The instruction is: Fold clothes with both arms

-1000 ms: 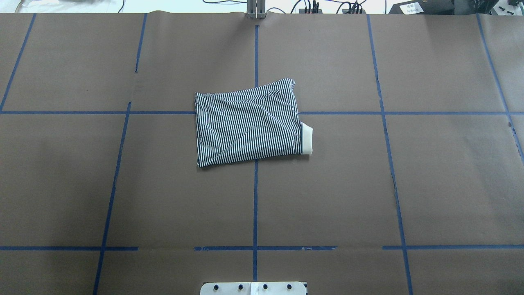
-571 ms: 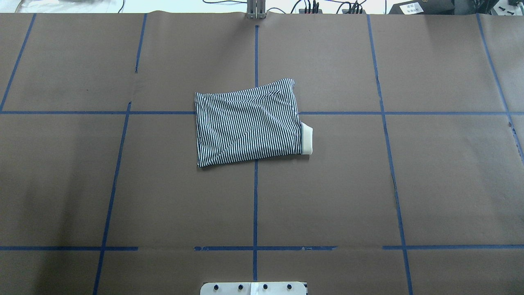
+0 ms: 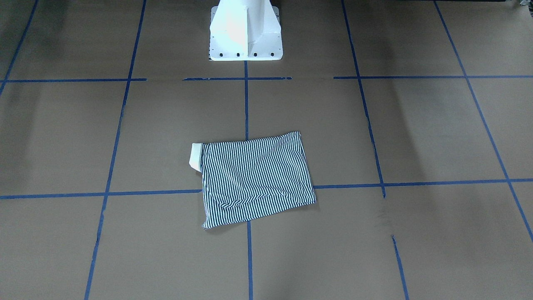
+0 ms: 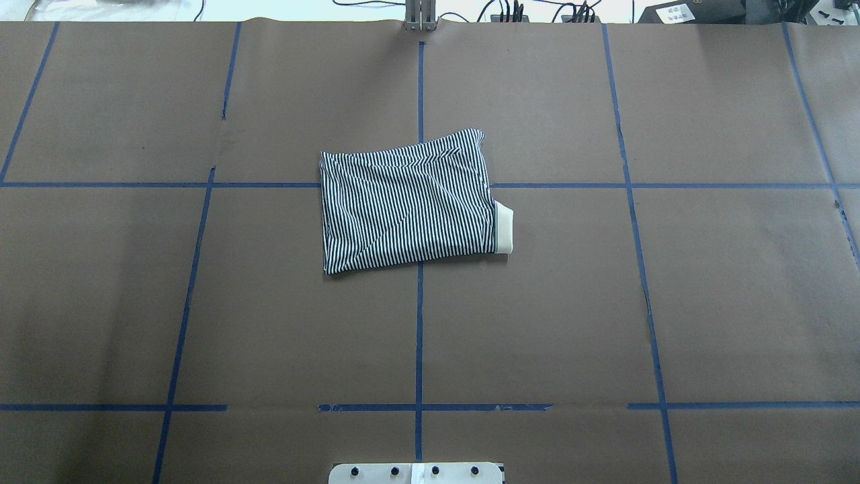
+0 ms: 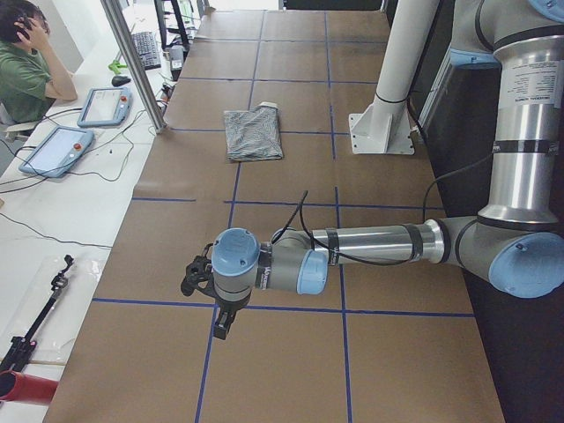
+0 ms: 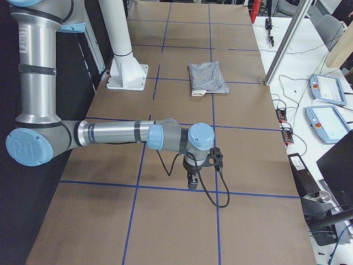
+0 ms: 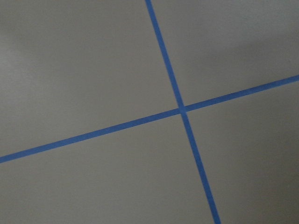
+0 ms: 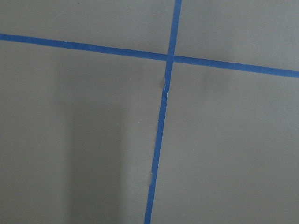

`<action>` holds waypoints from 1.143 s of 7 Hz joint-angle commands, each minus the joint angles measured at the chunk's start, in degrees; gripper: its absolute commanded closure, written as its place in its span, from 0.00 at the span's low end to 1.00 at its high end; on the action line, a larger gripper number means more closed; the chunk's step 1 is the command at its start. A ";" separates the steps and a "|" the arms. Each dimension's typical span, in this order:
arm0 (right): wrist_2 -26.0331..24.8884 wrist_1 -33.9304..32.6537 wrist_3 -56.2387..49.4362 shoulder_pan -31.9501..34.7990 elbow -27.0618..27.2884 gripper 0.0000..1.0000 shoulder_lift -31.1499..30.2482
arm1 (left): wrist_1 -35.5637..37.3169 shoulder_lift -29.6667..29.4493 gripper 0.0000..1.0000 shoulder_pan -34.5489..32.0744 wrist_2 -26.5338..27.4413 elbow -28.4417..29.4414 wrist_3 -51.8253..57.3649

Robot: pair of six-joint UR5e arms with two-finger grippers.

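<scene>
The clothes, a navy-and-white striped shirt (image 4: 406, 205), lie folded into a compact rectangle at the table's centre, with a cream collar edge (image 4: 504, 228) sticking out on one side. The same folded shirt (image 3: 256, 179) lies flat in the front-facing view. Both arms are far from it, out over the table's two ends. My left gripper (image 5: 220, 322) shows only in the exterior left view and my right gripper (image 6: 191, 179) only in the exterior right view, both pointing down above bare paper. I cannot tell whether either is open or shut. The wrist views show only brown paper and blue tape.
The white pedestal (image 3: 245, 33) stands at the robot's side of the table. Blue tape lines (image 4: 419, 323) grid the brown paper. A person (image 5: 26, 70) sits at a side bench with control tablets (image 5: 53, 150). A metal post (image 6: 287, 44) rises at the table's far edge.
</scene>
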 commanded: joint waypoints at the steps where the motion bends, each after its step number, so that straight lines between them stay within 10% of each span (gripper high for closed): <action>1: 0.09 0.00 0.00 0.00 0.07 0.00 -0.01 | 0.19 -0.11 0.00 -0.06 -0.16 -0.35 -0.36; 8: 0.27 0.00 -0.09 0.00 0.25 0.00 0.26 | -5.08 0.68 0.00 0.29 0.36 -0.09 -0.01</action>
